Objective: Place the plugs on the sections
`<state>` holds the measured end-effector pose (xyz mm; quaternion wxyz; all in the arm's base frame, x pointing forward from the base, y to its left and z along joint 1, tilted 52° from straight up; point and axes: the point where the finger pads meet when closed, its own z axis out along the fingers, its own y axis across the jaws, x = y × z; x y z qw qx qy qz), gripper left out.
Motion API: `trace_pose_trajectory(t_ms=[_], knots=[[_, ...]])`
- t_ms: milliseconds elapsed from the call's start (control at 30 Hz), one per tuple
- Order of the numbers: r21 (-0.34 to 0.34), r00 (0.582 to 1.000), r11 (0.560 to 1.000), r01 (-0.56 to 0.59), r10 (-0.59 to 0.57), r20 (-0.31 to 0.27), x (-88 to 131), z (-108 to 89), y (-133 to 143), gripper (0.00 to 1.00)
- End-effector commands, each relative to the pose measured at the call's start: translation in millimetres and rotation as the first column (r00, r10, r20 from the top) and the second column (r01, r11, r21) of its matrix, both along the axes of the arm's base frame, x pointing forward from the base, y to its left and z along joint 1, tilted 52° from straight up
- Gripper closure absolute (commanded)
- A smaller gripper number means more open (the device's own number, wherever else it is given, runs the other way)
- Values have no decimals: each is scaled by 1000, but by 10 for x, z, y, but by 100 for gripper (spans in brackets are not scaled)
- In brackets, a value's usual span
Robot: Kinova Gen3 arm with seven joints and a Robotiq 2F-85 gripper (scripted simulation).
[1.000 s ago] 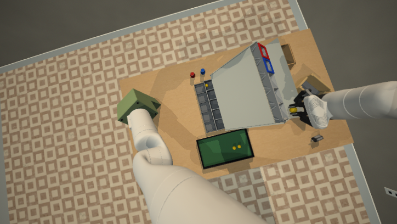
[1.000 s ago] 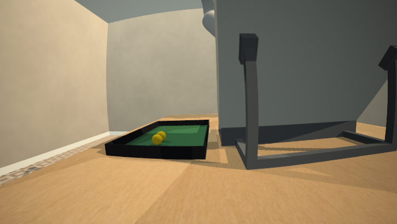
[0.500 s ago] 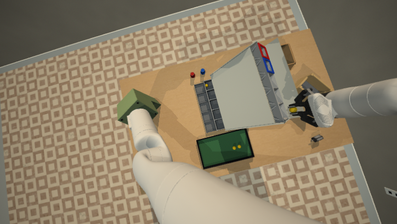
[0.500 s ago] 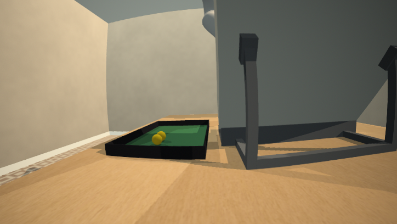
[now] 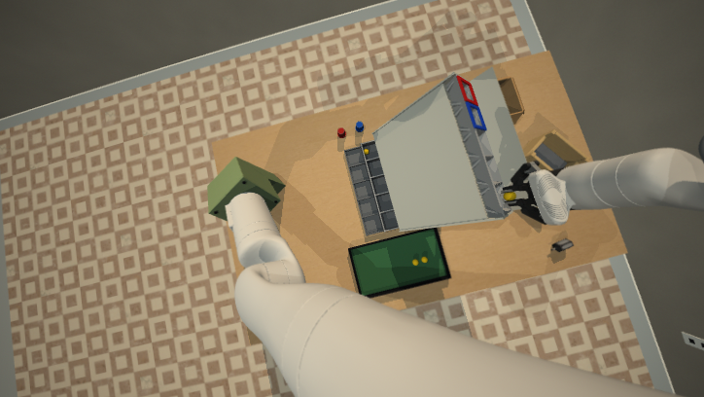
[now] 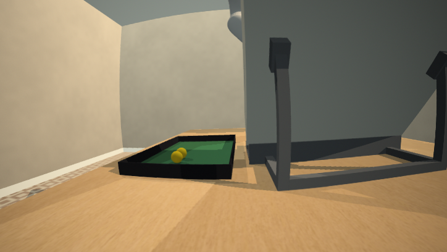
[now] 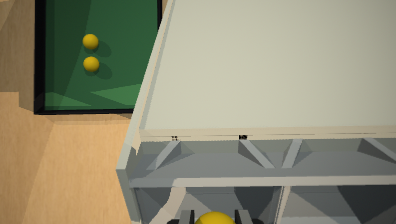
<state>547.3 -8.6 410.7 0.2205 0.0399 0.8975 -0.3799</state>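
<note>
Near the upper edge of the tabletop in the top view, the red plug and the blue plug stand side by side, a little apart. Just beside them lies a divided grey bin, neither plug on it; one yellow marble sits in its compartment nearest the blue plug, in the column next to the cover. Beside the bin rises the pale cover, with a row of funnels along its far edge. The red-banded funnel is at the end of that row, and the blue-banded funnel adjoins it. Toward the opposite end, the tool grasps another yellow marble between its fingers, at the funnel row. Alongside the cover is a black-rimmed green tray, where two yellow marbles rest near each other. Farther out, an open wooden box stands tilted to the cover, partly behind the tool.
</note>
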Motion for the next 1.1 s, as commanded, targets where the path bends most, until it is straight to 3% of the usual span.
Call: trace_pose_trajectory(t_ms=[0, 267, 300, 1067], knots=[[0, 1000, 1000, 0, 0, 1, 3, 0, -3, 100], [0, 1000, 1000, 0, 0, 1, 3, 0, -3, 100], [0, 1000, 1000, 0, 0, 1, 3, 1, -1, 0], [0, 1000, 1000, 0, 0, 1, 3, 1, -1, 0]])
